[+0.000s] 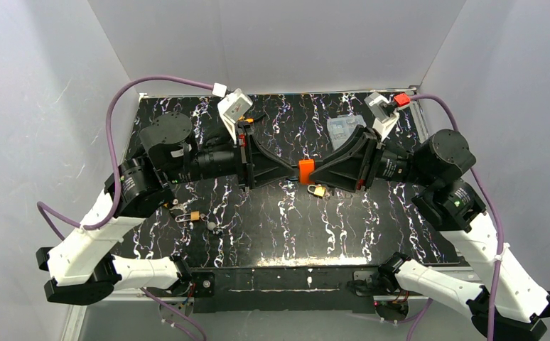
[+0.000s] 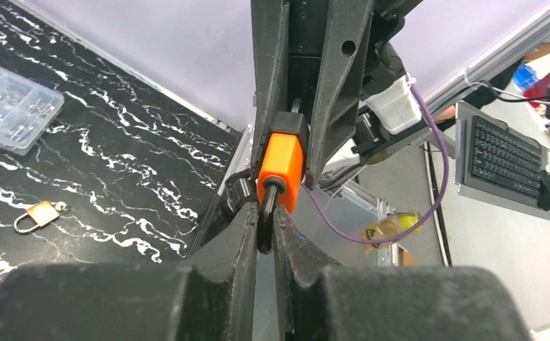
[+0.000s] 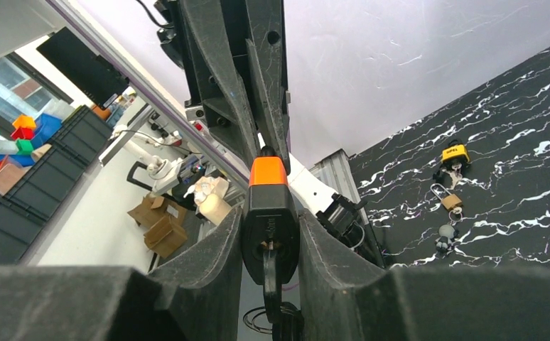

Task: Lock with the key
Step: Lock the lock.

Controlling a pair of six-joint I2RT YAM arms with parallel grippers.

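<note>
The left tool [image 2: 265, 231] is clamped on the dark metal shackle [image 2: 263, 213]. The right tool [image 3: 271, 238] grips the black end of the orange, smooth-cased padlock [image 1: 305, 171], held above the glossy marbled worktop [image 1: 272, 227] at frame centre. A key [image 3: 270, 273] sits in the keyhole, so the turn apparently remains; whether it is locked I cannot tell.

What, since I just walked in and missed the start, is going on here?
Both arms hold an orange padlock in the air between them. The left gripper pinches its shackle; the right gripper clamps its black end, where a key sits in the keyhole. Neither gripper is on the key.
</note>
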